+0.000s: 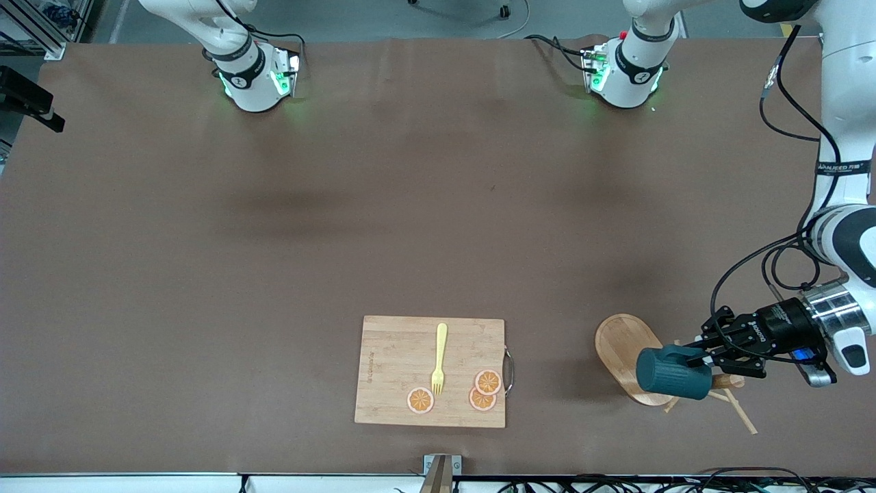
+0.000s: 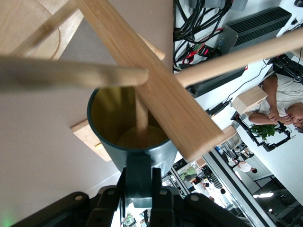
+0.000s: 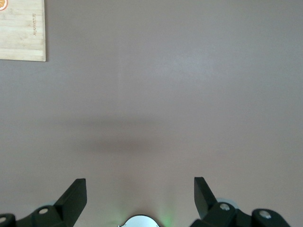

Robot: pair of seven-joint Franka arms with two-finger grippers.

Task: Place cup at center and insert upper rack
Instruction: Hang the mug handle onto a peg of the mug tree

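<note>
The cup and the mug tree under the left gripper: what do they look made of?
Cup: probably glazed ceramic, with a ribbed dark teal outside and a smooth mustard-yellow inside. Mug tree: unpainted light wood, with grain showing on its oval base and pegs. The left gripper holds the cup by its handle; the right gripper waits open.

A brown tabletop point(image 1: 342, 226) filled most of the frame. At lower centre lay a rectangular wooden cutting board point(image 1: 397, 363) with a metal handle point(image 1: 508, 370) on its edge at the frame's right. A yellow fork point(image 1: 439, 358) lay on the board, tines toward the bottom of the frame. Three orange slices point(image 1: 482, 390) rested along its lower part, two of them overlapping, the third apart near the fork's tines.
</note>
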